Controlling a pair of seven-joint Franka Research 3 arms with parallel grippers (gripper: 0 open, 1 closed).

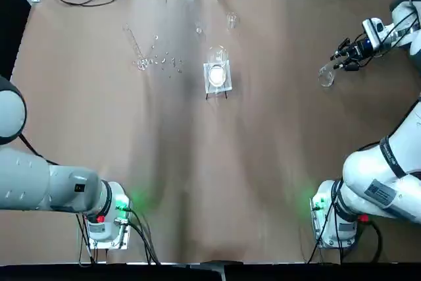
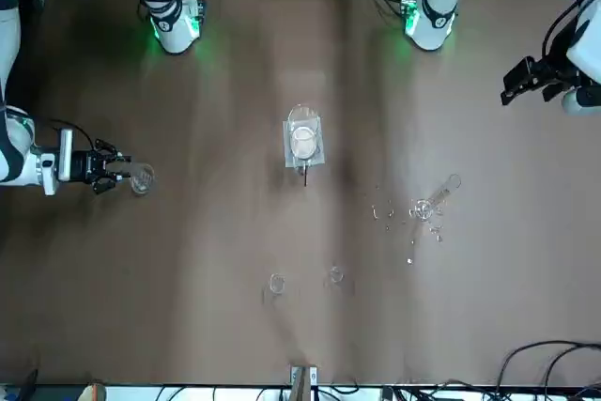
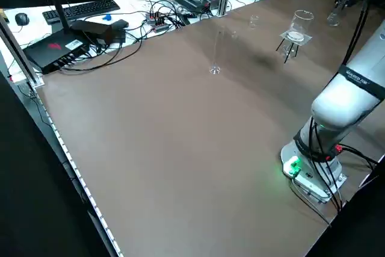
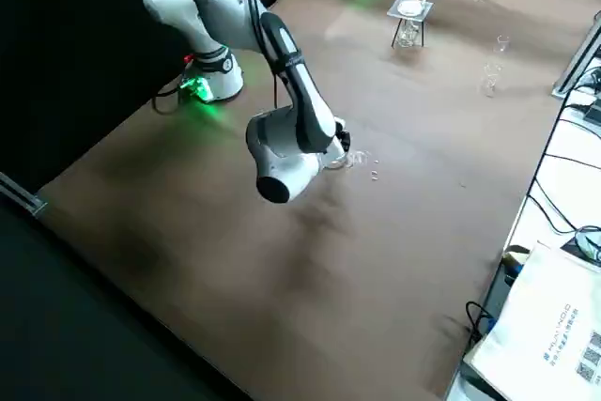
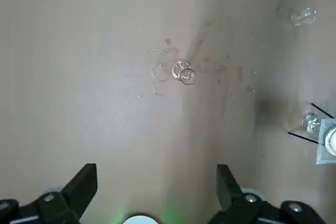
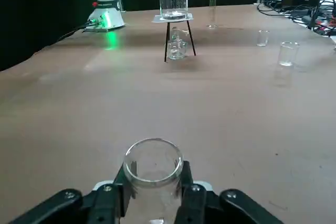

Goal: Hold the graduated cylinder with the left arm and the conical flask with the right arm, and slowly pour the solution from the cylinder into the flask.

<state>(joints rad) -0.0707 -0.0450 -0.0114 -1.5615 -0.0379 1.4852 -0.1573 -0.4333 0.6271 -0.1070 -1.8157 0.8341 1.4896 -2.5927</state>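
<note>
Right gripper (image 6: 153, 192): low over the table's right side, fingers pinched on the neck of the conical flask (image 6: 153, 169), whose open mouth faces the wrist camera.
Left gripper (image 5: 156, 182): raised high above the table's left half, fingers spread wide, holding nothing.
Graduated cylinder (image 1: 135, 49): upright on the left half of the table, well apart from the left gripper.
Beaker (image 1: 217, 57): on its white stand at table centre.
</note>
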